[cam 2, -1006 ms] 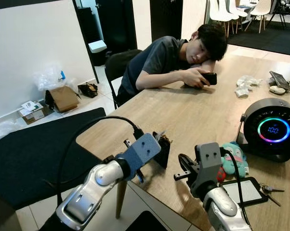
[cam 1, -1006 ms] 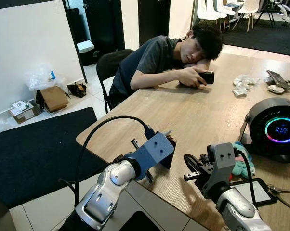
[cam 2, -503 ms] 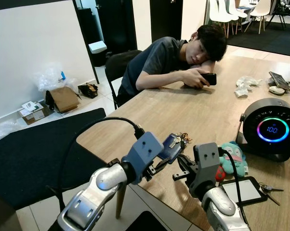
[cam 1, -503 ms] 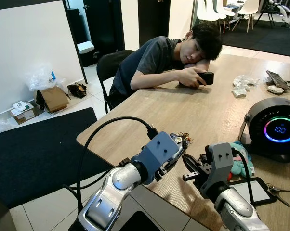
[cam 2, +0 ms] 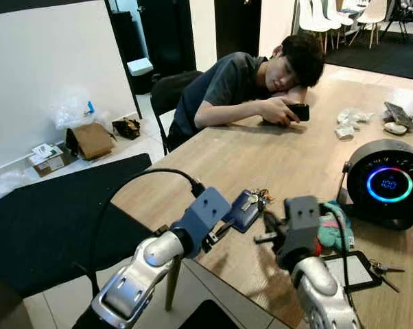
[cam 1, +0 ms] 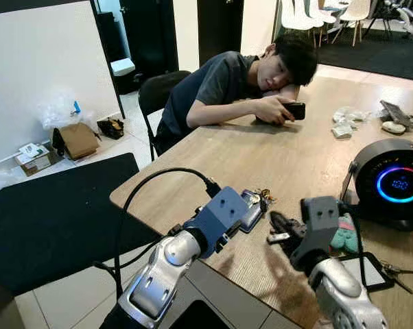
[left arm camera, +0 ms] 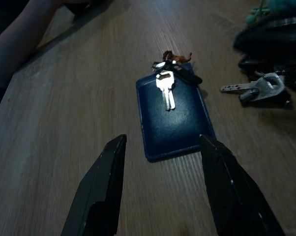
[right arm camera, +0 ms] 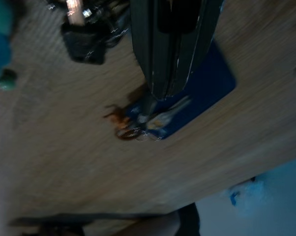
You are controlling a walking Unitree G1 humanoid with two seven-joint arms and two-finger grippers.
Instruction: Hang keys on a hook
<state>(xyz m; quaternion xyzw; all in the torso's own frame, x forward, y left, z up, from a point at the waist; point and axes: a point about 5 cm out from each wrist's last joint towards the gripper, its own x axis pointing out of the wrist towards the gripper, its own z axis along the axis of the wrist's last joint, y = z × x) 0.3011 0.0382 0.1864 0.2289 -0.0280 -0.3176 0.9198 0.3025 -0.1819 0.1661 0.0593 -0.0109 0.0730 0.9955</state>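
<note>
A person [cam 1: 223,86] in a grey T-shirt slumps over the far side of a long wooden table [cam 1: 289,164], head resting on one arm, holding a black phone [cam 1: 293,110] in one hand, seated on a black chair [cam 1: 154,96]. A round black speaker [cam 1: 392,181] with a glowing ring of colour stands on the table. Just in front of it lie a teal plush toy [cam 1: 344,233] and a black-framed card holder [cam 1: 363,273]. Crumpled wrappers [cam 1: 344,122] are scattered further along the tabletop. On the tiled floor by the white wall sit a brown paper bag [cam 1: 76,139], a small box [cam 1: 31,157] and clear plastic bags [cam 1: 55,110], beside a dark mat [cam 1: 49,219].
</note>
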